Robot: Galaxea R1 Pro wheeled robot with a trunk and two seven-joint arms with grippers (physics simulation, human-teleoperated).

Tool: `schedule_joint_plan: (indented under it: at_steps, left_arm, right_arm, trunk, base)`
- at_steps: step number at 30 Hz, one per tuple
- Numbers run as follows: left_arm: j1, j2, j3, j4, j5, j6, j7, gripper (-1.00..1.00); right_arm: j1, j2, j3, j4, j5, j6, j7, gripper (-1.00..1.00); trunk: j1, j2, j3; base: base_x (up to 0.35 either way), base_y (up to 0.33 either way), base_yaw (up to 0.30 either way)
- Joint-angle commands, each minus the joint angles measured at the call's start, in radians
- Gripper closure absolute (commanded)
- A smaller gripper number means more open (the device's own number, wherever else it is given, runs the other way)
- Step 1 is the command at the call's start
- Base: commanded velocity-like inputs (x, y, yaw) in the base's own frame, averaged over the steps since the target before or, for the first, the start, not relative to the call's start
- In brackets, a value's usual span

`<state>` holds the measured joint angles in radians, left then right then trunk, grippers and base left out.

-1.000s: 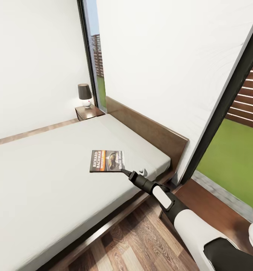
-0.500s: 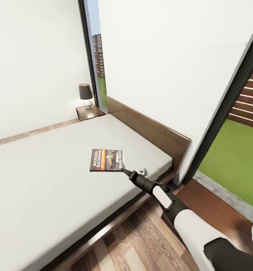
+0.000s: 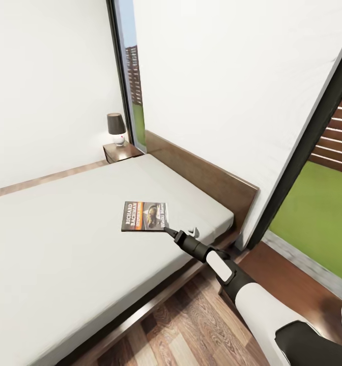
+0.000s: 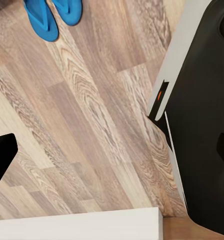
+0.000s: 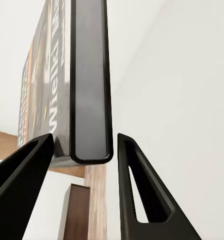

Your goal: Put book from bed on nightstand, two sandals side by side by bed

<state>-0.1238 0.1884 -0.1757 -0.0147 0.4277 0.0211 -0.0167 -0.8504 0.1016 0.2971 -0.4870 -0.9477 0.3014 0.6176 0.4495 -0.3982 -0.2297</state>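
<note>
1. Right arm is mostly black cylinders with a white panel on the forearm, then a fat glossy white sleeve and a black segment nearer the body.
2. Right gripper has matte black fingers, one with a slot cut through.
3. Dark body panel has a grey edge and a tiny orange mark.

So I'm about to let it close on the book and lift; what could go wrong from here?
The right gripper straddles only the near corner of the book, with a visible gap at one of the fingers, so a pinch there may let the book droop or twist out when lifted. The book lies flat on the bed; closing could push it along the mattress instead. The far nightstand already carries a lamp, leaving little room.
</note>
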Motion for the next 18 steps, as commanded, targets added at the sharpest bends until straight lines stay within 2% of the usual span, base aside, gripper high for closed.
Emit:
schedule_joint_plan:
  at_steps: [1, 7, 18]
  left_arm:
    - [0.0, 0.0, -0.009, -0.001, 0.01, 0.002, -0.002, -1.0]
    - [0.0, 0.0, -0.01, -0.001, 0.008, 0.002, -0.002, -1.0]
    - [0.0, -0.001, -0.01, -0.001, 0.007, 0.002, -0.002, -1.0]
  right_arm:
    - [-0.001, 0.0, 0.002, 0.0, -0.011, 0.007, 0.0, 1.0]
    - [-0.001, 0.0, 0.002, -0.001, -0.011, 0.008, 0.001, 1.0]
    - [-0.001, 0.0, 0.002, -0.001, -0.011, 0.004, 0.002, 1.0]
  trunk:
    - [0.001, -0.002, -0.002]
    - [0.001, -0.002, -0.002]
    - [0.001, -0.002, -0.002]
  base:
    - [0.0, 0.002, 0.105]
    - [0.0, 0.001, 0.181]
    - [0.0, 0.0, 0.269]
